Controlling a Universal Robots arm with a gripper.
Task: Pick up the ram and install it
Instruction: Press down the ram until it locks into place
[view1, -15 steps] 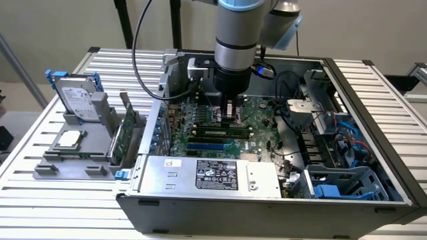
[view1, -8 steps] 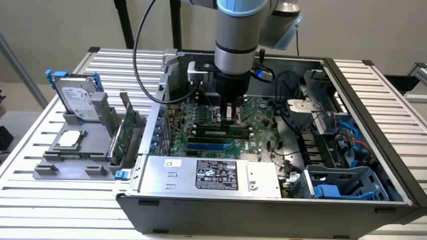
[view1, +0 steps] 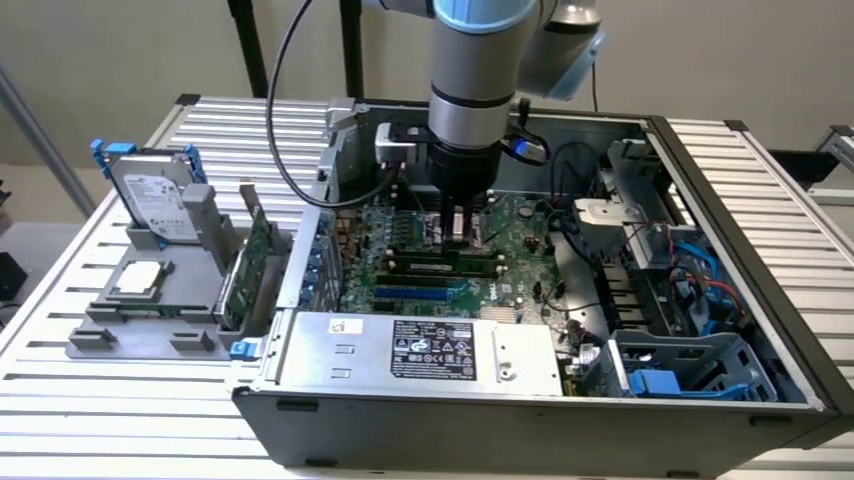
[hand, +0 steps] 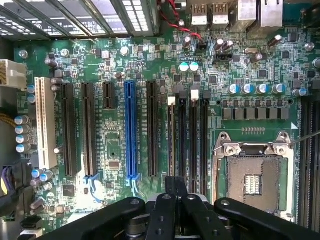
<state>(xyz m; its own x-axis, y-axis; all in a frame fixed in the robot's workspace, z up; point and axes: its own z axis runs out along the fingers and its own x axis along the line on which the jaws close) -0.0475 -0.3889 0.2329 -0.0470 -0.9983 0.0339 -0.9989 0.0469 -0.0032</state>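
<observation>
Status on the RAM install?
Gripper shut at the memory slots. Ram appears to be standing in the slot bank; can't tell if fully seated. Black cable loops beside the arm, clear of the slots.

Here we have the ram (view1: 435, 264), a long, narrow green stick, standing on its long edge in a motherboard slot inside the open case. From above, in the wrist view, we're looking at its thin top edge, running straight along the slot. We see it lying parallel to the neighbouring slots; how fully it's seated, we can't tell.
</observation>
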